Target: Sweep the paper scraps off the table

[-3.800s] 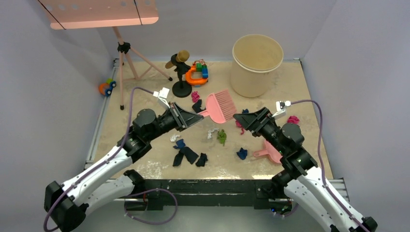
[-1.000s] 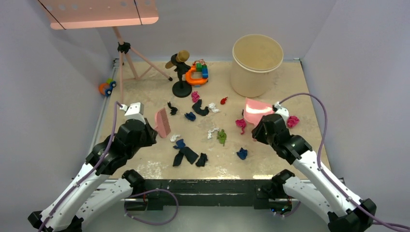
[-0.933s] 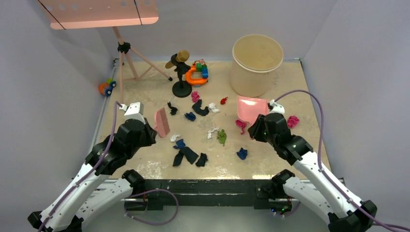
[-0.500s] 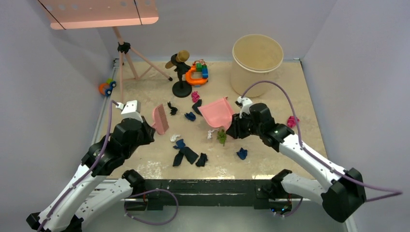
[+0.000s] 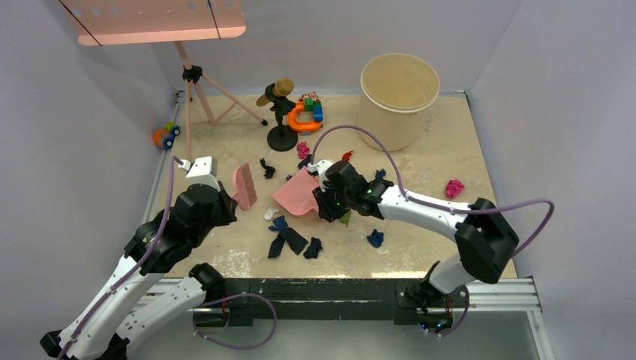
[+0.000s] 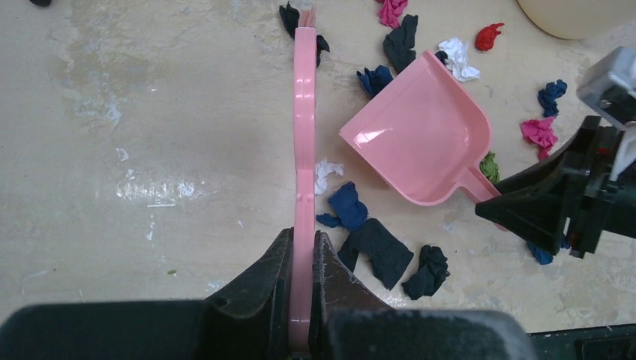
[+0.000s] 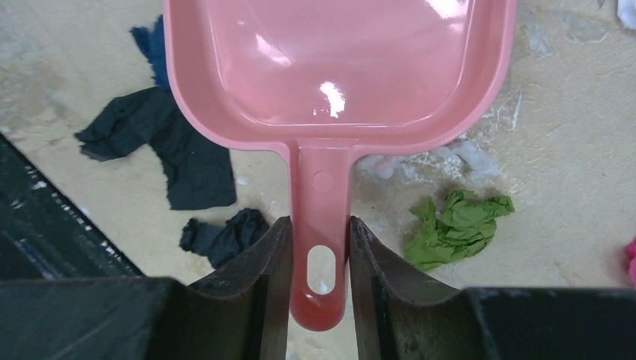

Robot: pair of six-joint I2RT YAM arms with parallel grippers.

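The right gripper (image 7: 319,229) was pressed shut on the handle of the pink dustpan (image 7: 337,67), holding the pan over the middle of the table (image 6: 150,112) with its mouth turned toward the brush. The left gripper (image 6: 302,244) pinched the pink brush (image 6: 304,112) on edge, near the pan. The paper scraps (image 6: 373,251) lay scattered on the table around both tools: navy ones toward the near edge, a green wad (image 7: 457,225) just beside the handle, and pink and red ones farther back.

Crumpled paper scraps (image 5: 291,240), navy, blue, pink, red, green and white, lie scattered across the middle of the speckled beige table (image 5: 442,150).
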